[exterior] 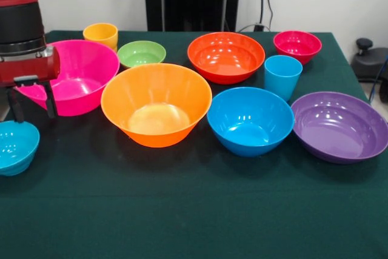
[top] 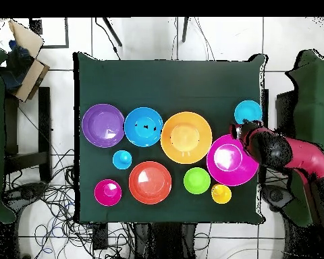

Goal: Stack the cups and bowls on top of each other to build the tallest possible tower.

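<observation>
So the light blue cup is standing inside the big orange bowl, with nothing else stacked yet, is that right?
Not quite: the light blue cup stands on the table by itself, between the red-orange bowl and the blue bowl. The big orange bowl is empty. The front view shows this; nothing is stacked yet.

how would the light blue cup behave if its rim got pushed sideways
The light blue cup stands upright, tall and narrow, so it would probably tip rather than slide. Its glossy sides look slippery. On its side it would likely roll in a curve, since it tapers.
</observation>
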{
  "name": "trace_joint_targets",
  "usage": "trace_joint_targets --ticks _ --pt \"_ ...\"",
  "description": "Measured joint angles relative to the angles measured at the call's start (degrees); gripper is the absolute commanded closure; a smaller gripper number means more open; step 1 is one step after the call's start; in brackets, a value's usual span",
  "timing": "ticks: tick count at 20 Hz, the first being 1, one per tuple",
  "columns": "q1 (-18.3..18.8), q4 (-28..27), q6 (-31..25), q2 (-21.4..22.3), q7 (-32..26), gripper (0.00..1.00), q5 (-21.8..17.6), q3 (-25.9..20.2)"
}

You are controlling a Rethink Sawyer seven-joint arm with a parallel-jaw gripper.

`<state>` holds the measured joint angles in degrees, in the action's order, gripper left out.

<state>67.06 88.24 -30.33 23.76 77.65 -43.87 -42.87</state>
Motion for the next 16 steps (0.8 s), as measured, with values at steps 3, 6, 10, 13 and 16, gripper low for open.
trace_joint_targets --ticks 3,6,10,13,16 --pt "0.04 -0.16 0.01 -1.34 0.0 0.0 0.0 -0.27" --pt "0.17 -0.34 0.01 -2.85 0.0 0.0 0.0 -0.65" --pt "0.45 -0.67 0.01 -4.48 0.0 0.0 0.01 -1.16" --pt "0.92 -1.46 0.01 -6.47 0.0 0.0 0.01 -1.83" --pt "1.25 -1.92 0.01 -7.54 0.0 0.0 -0.01 -2.18"
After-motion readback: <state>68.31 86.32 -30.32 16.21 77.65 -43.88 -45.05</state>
